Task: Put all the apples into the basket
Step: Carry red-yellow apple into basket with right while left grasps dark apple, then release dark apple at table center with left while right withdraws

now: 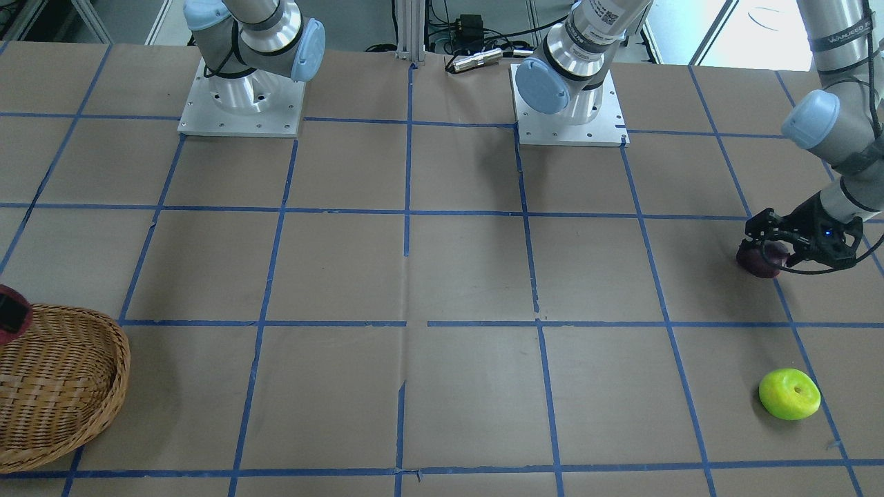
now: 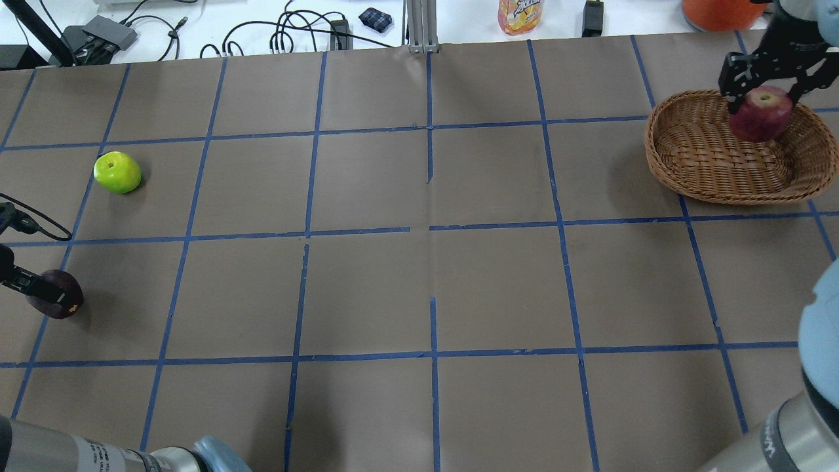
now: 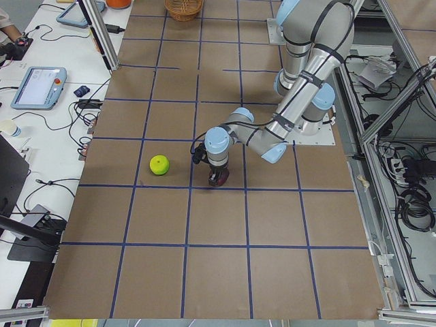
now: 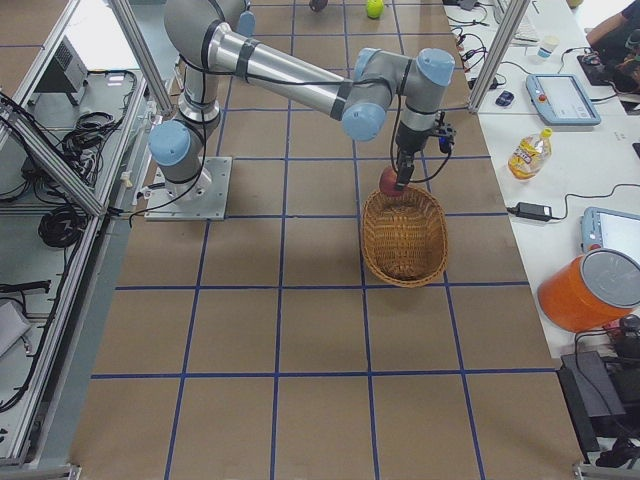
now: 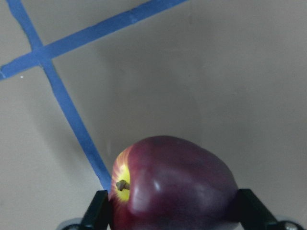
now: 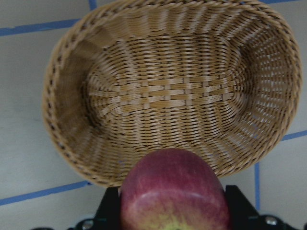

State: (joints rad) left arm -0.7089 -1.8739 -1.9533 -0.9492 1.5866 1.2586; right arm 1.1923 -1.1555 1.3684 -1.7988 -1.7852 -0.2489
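My left gripper (image 1: 763, 252) is shut on the dark purple apple (image 2: 63, 303) at table level near the table's left end. The left wrist view shows this apple (image 5: 172, 187) between both fingers (image 5: 98, 211). My right gripper (image 2: 764, 98) is shut on the red apple (image 2: 760, 118) and holds it above the near rim of the wicker basket (image 2: 695, 151). The right wrist view shows the red apple (image 6: 172, 196) over the basket's edge (image 6: 163, 91), and the basket has nothing in it. The lime-green apple (image 2: 117, 172) lies alone on the table beyond the left gripper.
The basket (image 1: 62, 386) sits at the table's right end near its far edge. Both arm bases (image 1: 242, 103) stand at the robot's side. A bottle (image 2: 520, 14), cables and an orange container (image 2: 714, 10) lie beyond the far edge.
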